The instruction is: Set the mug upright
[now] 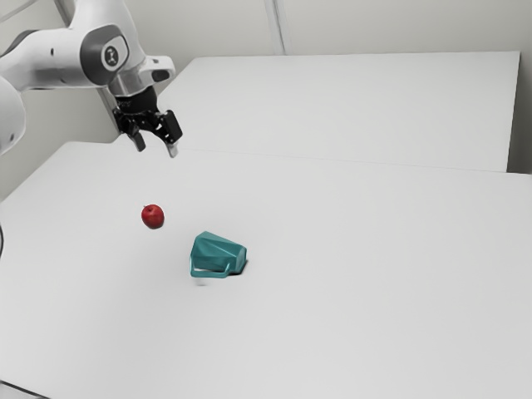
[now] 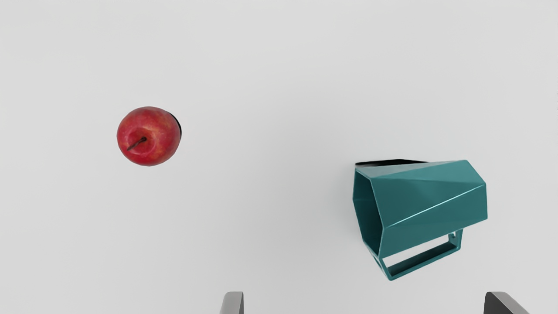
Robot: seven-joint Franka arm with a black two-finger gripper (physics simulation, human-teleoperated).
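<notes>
White tabletop [image 1: 374, 291], plain, running up to a second white surface [image 1: 357, 108] toward one o'clock, with pale grey walls [image 1: 399, 25] behind.

Exterior view, clock read on the picture:
– Robot arm [image 1: 58, 58], white and grey, one; enters from ten o'clock.
– Gripper [image 1: 156, 149], black, one; hangs above the table, well apart from everything on it, its two fingers spread and nothing between them.
– Mug [image 1: 219, 252], teal, faceted, one; on its side, a little toward seven o'clock from the picture's centre and toward five o'clock from the gripper. Handle [image 1: 209, 274] toward seven o'clock of the body.
– Apple [image 1: 153, 217], red, one; at ten o'clock from the mug, apart from it, and at six o'clock from the gripper.

Wrist view, clock read from the mug, its open mouth taken as twelve:
– Gripper [image 2: 366, 303]: fingertips wide apart, pinching nothing.
– Mug: lying down, hollow interior visible through the mouth; handle at nine o'clock, dark shadow along the side opposite.
– Apple: between twelve and one o'clock, well apart from the mouth; short brown stem [image 2: 137, 143], thin dark shadow at its edge.
</notes>
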